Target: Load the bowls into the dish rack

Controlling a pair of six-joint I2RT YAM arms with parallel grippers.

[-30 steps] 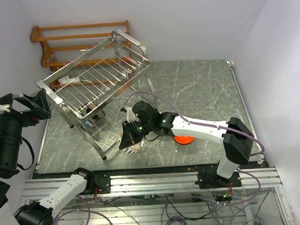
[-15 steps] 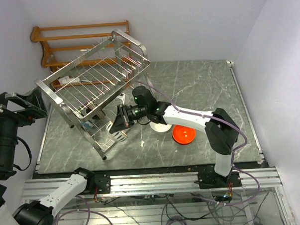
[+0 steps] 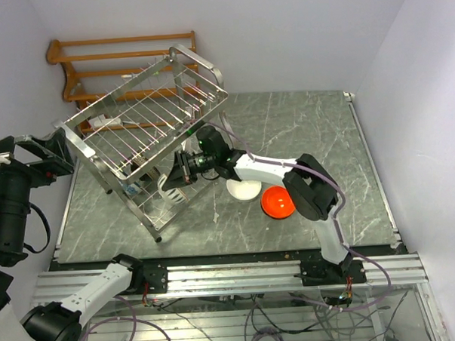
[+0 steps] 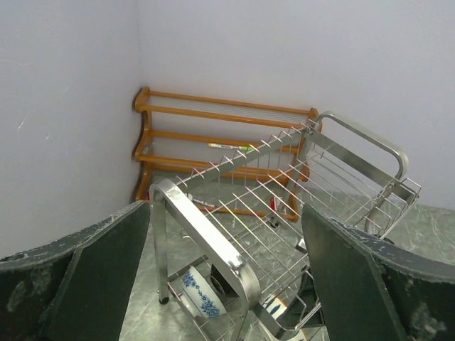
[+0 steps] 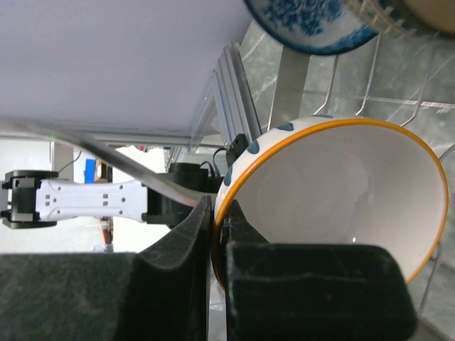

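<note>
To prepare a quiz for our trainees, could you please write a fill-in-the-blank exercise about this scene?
1. The right gripper is shut on the orange-rimmed bowl, whose inside is ____.
2. The left gripper, holding nothing, is ____.
3. The blue-and-white bowl sits in the dish rack's ____ tier.
4. On the table, the bright bowl beside the plain white bowl is coloured ____.
Missing words: white; open; lower; orange-red.
</note>
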